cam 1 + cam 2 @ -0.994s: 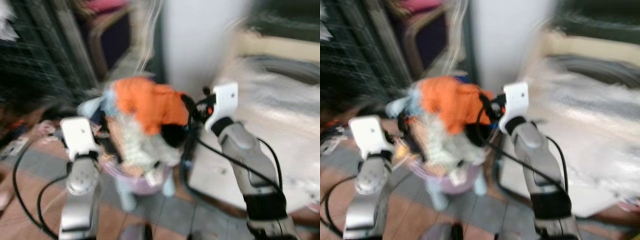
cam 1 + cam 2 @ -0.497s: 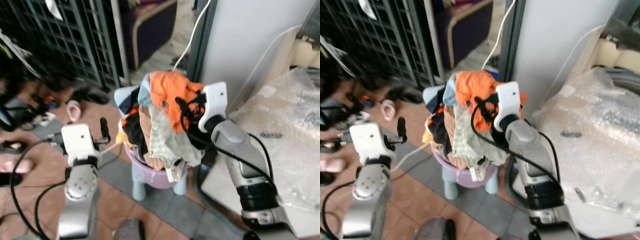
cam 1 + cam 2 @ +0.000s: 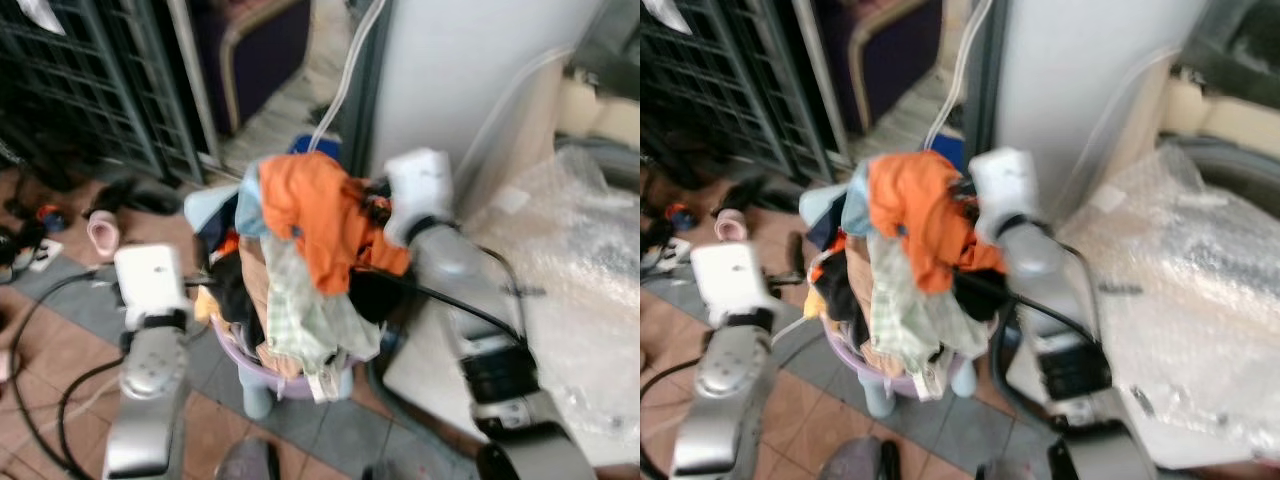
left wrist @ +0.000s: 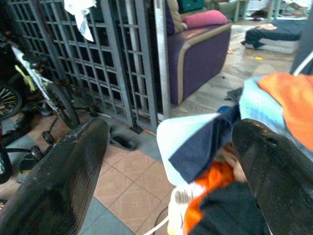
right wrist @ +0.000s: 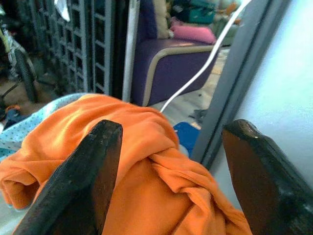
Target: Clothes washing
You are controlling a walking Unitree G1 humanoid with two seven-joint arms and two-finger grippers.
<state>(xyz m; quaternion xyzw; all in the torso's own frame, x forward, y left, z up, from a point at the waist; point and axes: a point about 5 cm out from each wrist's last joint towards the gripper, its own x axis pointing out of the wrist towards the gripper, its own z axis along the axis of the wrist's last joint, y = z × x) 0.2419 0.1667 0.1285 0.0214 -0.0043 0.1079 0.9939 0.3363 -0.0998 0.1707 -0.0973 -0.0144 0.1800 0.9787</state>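
**Tall laundry pile between two open grippers**

The biggest risk here is that the pile of clothes [image 3: 300,270] falls over. It stands much higher than the purple basket [image 3: 285,375] that carries it, and the basket itself sits on a small light-blue stool [image 3: 255,400] on the tiled floor [image 3: 60,360]. If one gripper pushes from the side, or pulls a garment that lies under others, the whole heap could tip and slide to the floor. A loose piece, such as the pale checked cloth [image 3: 310,320] hanging over the basket rim, could also drag its neighbours out.

The orange garment [image 3: 320,215] lies on the very top of the pile. The right gripper [image 5: 168,161] is just at this garment, its fingers spread wide with the orange cloth between and below them; I judge that it is not yet closed on the fabric. The left gripper [image 4: 171,161] is on the other side of the pile, near the basket, also wide open and holding nothing; before it are a dark blue cloth [image 4: 205,142] and a light-blue one [image 4: 252,100]. Behind the basket is a pale wall [image 3: 470,80].
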